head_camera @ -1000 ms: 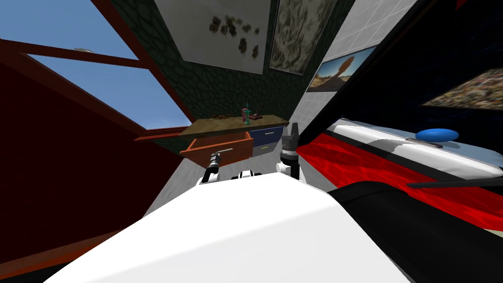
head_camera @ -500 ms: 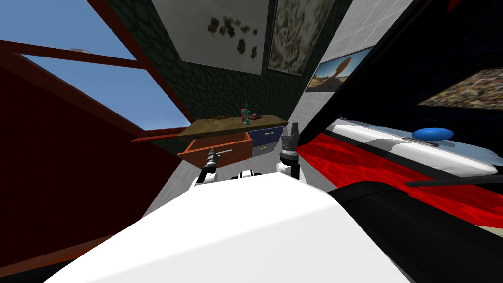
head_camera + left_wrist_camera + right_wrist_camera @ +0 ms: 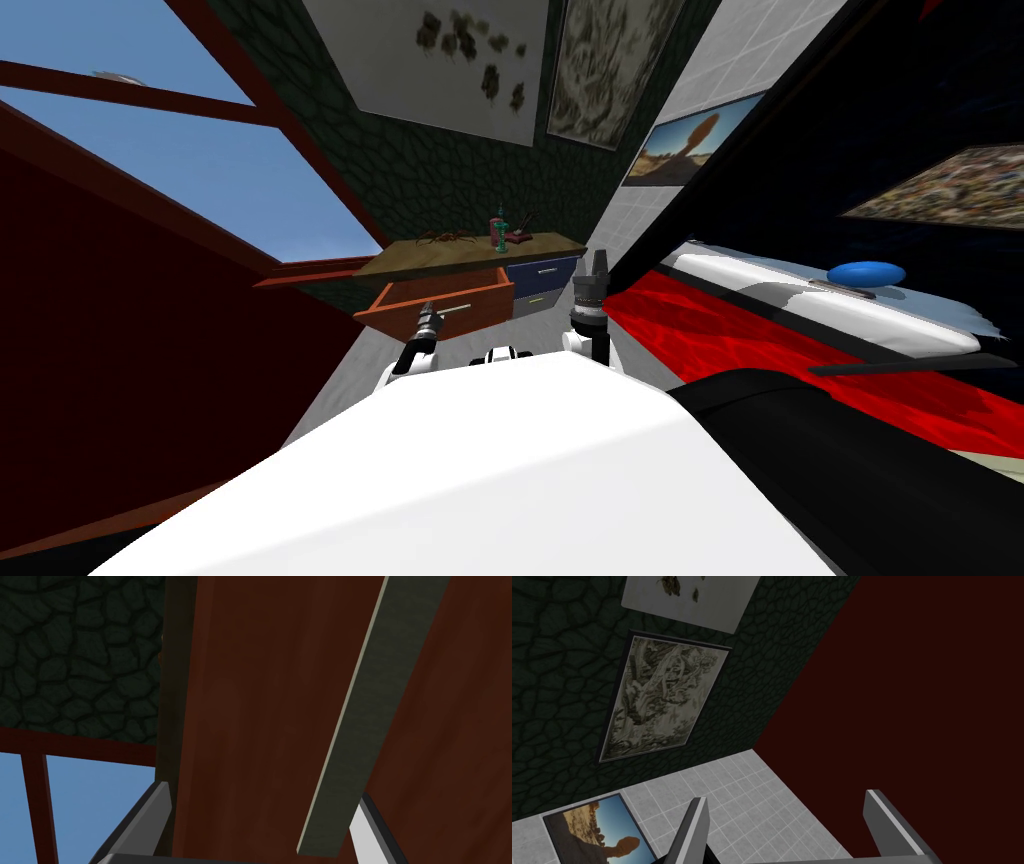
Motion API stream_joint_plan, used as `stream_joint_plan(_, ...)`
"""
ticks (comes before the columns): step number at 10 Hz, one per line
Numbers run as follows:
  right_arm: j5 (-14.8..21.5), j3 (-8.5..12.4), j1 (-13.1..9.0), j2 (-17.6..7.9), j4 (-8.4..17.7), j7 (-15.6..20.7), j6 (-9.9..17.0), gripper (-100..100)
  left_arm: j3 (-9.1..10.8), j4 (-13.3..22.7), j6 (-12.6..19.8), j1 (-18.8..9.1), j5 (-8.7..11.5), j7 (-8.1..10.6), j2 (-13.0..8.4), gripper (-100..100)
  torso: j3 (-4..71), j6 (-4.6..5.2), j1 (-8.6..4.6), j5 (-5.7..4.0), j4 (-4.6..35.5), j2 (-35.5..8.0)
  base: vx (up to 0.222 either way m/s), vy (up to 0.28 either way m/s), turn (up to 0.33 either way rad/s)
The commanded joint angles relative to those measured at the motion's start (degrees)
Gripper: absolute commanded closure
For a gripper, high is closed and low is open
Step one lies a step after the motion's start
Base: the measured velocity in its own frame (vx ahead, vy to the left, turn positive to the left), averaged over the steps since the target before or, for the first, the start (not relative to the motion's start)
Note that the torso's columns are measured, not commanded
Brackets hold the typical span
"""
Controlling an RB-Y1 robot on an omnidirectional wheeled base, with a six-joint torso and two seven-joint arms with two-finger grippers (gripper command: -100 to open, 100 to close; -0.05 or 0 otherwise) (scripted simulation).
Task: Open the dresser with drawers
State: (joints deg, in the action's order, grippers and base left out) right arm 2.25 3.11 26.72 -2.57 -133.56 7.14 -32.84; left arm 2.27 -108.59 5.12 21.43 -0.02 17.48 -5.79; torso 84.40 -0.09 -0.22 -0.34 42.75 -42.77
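Observation:
The dresser (image 3: 470, 255) stands against the dark stone wall ahead. Its reddish-brown left drawer (image 3: 440, 300) is pulled out, and the blue drawers (image 3: 545, 272) to its right are closed. My left gripper (image 3: 428, 316) is at the front of the pulled-out drawer. In the left wrist view the gripper (image 3: 262, 803) is open against the drawer front (image 3: 250, 701). The lower end of the grey bar handle (image 3: 370, 701) lies between the fingers (image 3: 156, 808), close to one of them, and neither presses it. My right gripper (image 3: 597, 262) is raised beside the dresser, and its wrist view shows it (image 3: 787, 803) open with nothing in it.
A bed (image 3: 800, 330) with a red and white cover lies close on the right, with a blue disc (image 3: 865, 272) on it. A small bottle (image 3: 498, 235) and a spider-like object (image 3: 445, 238) sit on the dresser top. A dark red wall (image 3: 120, 380) and a window (image 3: 200, 170) are on the left.
My left gripper has opened and let go of the drawer handle. The drawer stays pulled out. My head view has shifted slightly.

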Motion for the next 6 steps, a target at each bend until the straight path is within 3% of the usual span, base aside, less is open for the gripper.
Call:
stream_joint_plan(1, 0.0, 0.0, 0.0, 0.0, 0.0, 0.0, 0.0, 0, -0.02, 0.02, 0.2, 0.11, 0.01, 0.03, -0.01, 0, 0.0, 0.04, 0.02, 0.08, -0.12, 0.05, 0.0, 0.0, 0.0)
stream_joint_plan(6, 0.0, 0.0, 0.0, 0.0, 0.0, 0.0, 0.0, 0, -0.08, 0.53, 0.39, 0.41, 0.0, 0.03, 0.09, 0, 0.2, 0.1, 0.17, 0.26, -0.4, 0.43, 0.0, 0.0, 0.0)
